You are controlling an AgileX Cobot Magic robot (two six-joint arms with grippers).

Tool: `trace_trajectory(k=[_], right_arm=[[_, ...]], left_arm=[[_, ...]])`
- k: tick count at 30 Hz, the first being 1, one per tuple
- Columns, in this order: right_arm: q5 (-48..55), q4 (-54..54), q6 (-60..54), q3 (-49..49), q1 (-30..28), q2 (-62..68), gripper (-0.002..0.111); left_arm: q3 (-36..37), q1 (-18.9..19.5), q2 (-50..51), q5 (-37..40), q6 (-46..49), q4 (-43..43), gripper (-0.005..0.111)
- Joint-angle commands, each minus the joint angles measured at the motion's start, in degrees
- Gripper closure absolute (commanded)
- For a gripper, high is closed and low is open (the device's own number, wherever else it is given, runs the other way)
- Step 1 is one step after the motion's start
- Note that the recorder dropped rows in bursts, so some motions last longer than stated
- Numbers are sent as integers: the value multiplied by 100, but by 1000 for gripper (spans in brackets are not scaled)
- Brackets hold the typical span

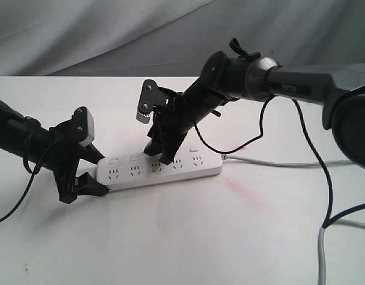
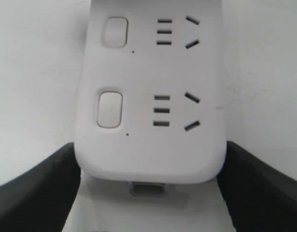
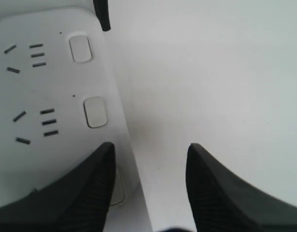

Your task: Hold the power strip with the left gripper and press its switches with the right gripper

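**White table (image 1: pixel 188 237) with two black robot arms meeting at a power strip (image 1: pixel 164 173)**

Grey cloth (image 1: pixel 111 29) hangs crumpled behind the table. The thick right arm (image 1: pixel 301 89) reaches in from the right edge and bends steeply down over the middle of the strip. The slim left arm (image 1: pixel 16 133) comes in low from the left edge, nearly level with the table.

One long white power strip lies flat across the table's centre. A thin grey cord (image 1: pixel 266 162) runs from its right end.

The left gripper (image 1: pixel 92 173) straddles the strip's rounded left end, and both fingers (image 2: pixel 37 193) sit against its sides, pinching it.

The right gripper (image 1: pixel 160 154) stands spread. One finger (image 3: pixel 85 193) is down on the strip, partly covering a switch. The other is off the strip's far edge, over bare table.

Five sockets (image 1: pixel 135 171) show along the strip. Four small white switches (image 1: pixel 134 158) are visible, one per socket; the one beside the middle socket is hidden under the right gripper's finger.
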Motion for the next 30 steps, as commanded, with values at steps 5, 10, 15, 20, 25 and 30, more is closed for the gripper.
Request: trace_trajectory(k=[5, 10, 15, 20, 25, 30], right_arm=[[35, -187, 0, 33, -56, 42, 65], [55, -199, 0, 33, -156, 42, 65], [57, -199, -14, 153, -178, 42, 65], [-23, -75, -208, 431, -178, 42, 65], [-92, -52, -208, 445, -165, 30, 65], [-79, 8, -208, 445, -143, -60, 65]], left_arm=[[-27, -31, -14, 32, -25, -36, 52], [-27, -31, -14, 32, -10, -36, 52], [-27, -31, -14, 32, -10, -36, 52], [-27, -31, -14, 32, -22, -36, 52], [-27, -31, -14, 32, -22, -36, 52], [-27, -31, -14, 32, -22, -36, 52]])
